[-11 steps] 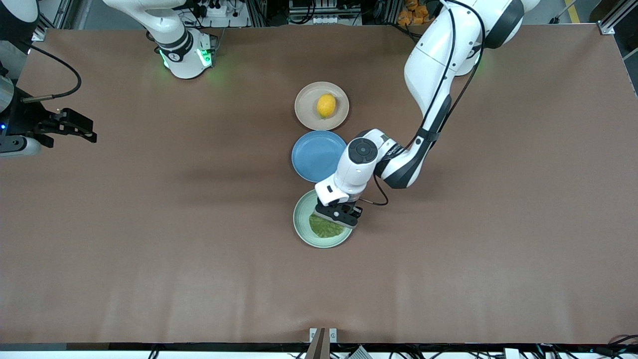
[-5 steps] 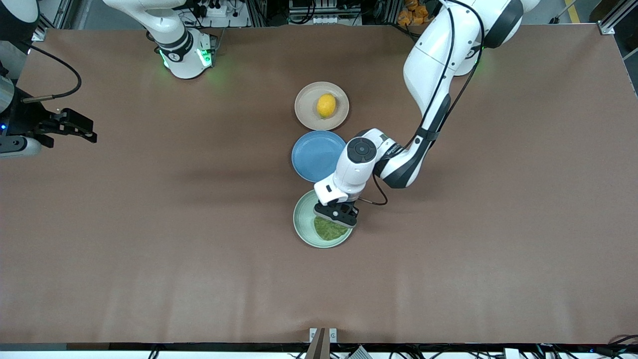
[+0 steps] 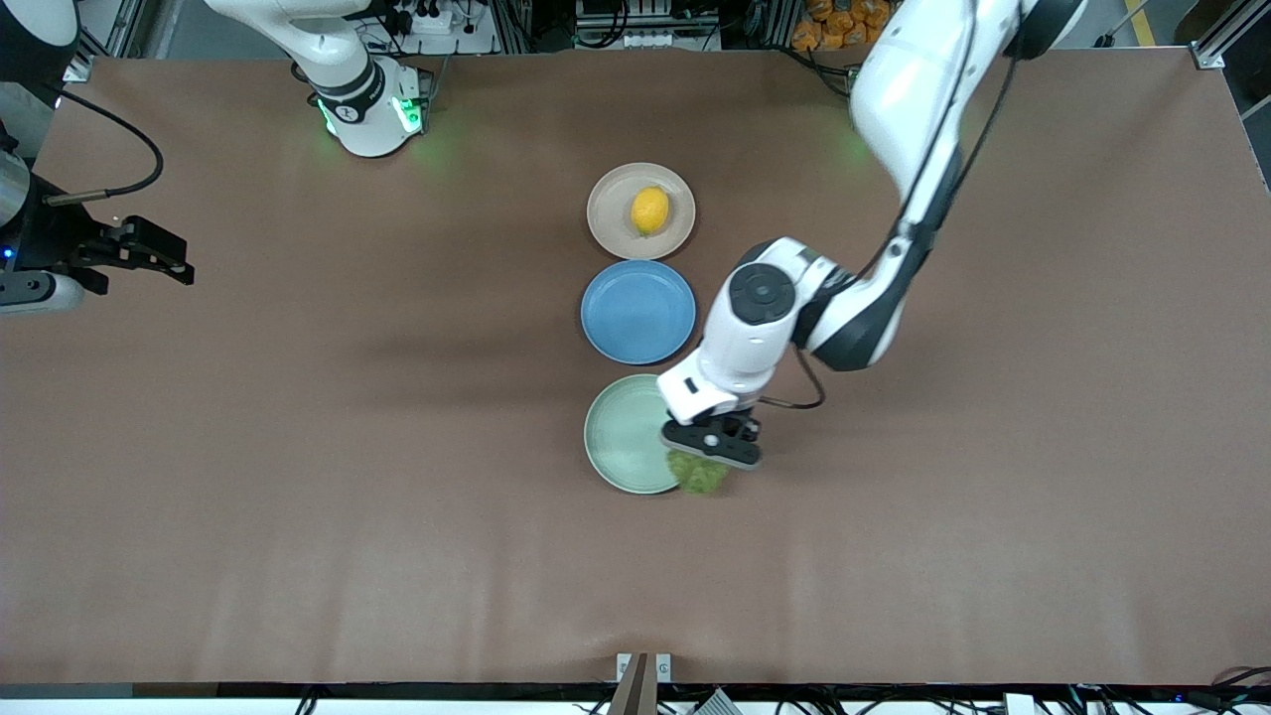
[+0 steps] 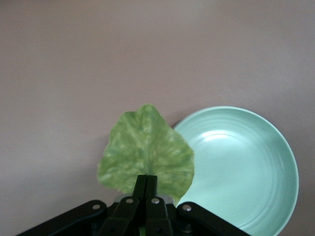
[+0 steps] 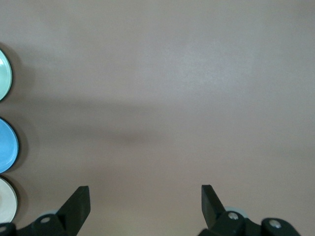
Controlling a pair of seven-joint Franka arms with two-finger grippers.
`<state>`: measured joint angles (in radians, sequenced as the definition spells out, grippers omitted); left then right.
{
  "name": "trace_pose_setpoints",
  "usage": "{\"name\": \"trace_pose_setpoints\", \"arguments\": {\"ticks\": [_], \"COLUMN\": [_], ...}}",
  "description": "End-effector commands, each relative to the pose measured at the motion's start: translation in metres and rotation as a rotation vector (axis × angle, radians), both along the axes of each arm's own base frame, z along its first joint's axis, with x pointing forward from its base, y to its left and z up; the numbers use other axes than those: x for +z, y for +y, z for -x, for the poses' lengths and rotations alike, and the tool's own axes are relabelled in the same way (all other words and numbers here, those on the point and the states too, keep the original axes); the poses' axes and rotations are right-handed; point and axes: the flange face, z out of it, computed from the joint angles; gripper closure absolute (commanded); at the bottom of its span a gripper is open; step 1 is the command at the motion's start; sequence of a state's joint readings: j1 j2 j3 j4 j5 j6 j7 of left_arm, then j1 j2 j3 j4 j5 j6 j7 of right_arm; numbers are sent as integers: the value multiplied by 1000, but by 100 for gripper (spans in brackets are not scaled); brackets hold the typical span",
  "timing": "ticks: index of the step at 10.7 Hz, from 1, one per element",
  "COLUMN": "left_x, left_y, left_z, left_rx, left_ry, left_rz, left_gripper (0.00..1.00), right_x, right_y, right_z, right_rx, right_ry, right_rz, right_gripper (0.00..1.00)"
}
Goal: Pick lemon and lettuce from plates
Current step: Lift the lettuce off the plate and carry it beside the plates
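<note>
My left gripper is shut on the green lettuce leaf and holds it in the air over the edge of the pale mint plate on the side toward the left arm's end. In the left wrist view the jaws pinch the stem end of the lettuce, with the bare mint plate beside it. The yellow lemon lies on the beige plate, farthest from the front camera. My right gripper is open and empty, waiting at the right arm's end of the table.
A bare blue plate sits between the beige and mint plates. The three plates form a row down the table's middle. In the right wrist view their rims show: mint, blue, beige.
My left gripper has lifted the lettuce off the mint plate and moved it toward the left arm's end, past the plate's edge. The right arm has not moved.
</note>
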<state>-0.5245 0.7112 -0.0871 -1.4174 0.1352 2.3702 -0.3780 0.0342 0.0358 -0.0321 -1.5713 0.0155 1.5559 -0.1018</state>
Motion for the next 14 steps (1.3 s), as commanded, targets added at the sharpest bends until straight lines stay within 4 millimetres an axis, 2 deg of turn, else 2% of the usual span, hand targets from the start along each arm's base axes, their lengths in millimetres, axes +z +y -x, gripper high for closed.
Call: {"name": "trace_pose_setpoints", "arguments": {"ticks": [1,3,4,6,7,10,12,14], "left_x": [47,51,50,34,29,-14,-33,-50], "left_y": [62,127,172,256,282,333,333,347], "left_z": [-12,-36,-52,-73,-77,-77,-75,-76], "left_rx": [88,114,100,55,77,125,125,143], "left_ry": [74,121,139,180,192,257,275,292], "left_rz": [-33,-71,-92,-119,-117,-121,-119,-116], "left_gripper": [100,100,100,100,100,100,100,100], "right_x": [-3,-3,-3,-3,-3,-3,-3,-3], "right_y": [1,1,1,1,2,2,2,2], "right_z": [2,3,3,3,3,3,3,3], "right_rx": [-7,-7,-7,-7,-7,-7,-7,-7], "right_ry": [10,9,9,9,9,9,9,9], "right_rz": [8,8,8,8,7,7,5,5], "right_gripper": [0,0,0,0,0,0,0,0]}}
